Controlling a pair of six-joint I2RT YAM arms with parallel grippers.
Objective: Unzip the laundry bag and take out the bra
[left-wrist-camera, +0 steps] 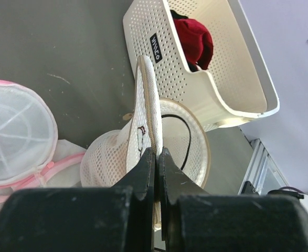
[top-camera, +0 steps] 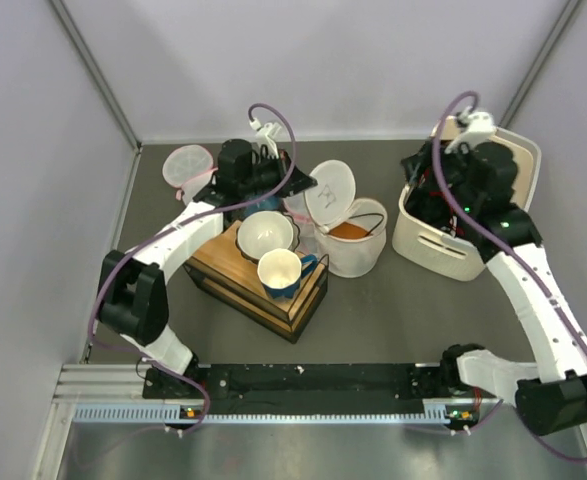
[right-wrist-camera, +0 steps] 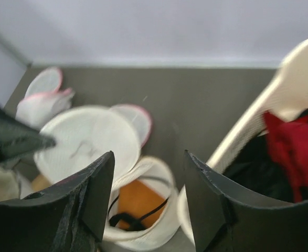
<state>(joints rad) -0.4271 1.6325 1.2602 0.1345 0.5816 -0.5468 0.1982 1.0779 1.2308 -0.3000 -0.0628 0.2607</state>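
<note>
A: State of the left gripper (left-wrist-camera: 157,156)?
B: Pressed together on the round lid flap of the laundry bag (top-camera: 365,258), flap stood on edge (thin springy mesh, probably near weightless; its stiffer rim looked the place to pinch).
A: And the bra (left-wrist-camera: 195,39)?
B: Still in the bag, with the perforated plastic basket (top-camera: 433,245) at the bag's 3 o'clock. Soft limp orange-brown fabric, best taken by a bunched fold. The right gripper (right-wrist-camera: 148,157) hung spread, empty, above the basket's rim.

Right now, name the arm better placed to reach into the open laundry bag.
Right. The right tool is open and empty, with the laundry bag mouth close ahead of it; the left tool is shut on the bag's lid, holding it up.
</note>
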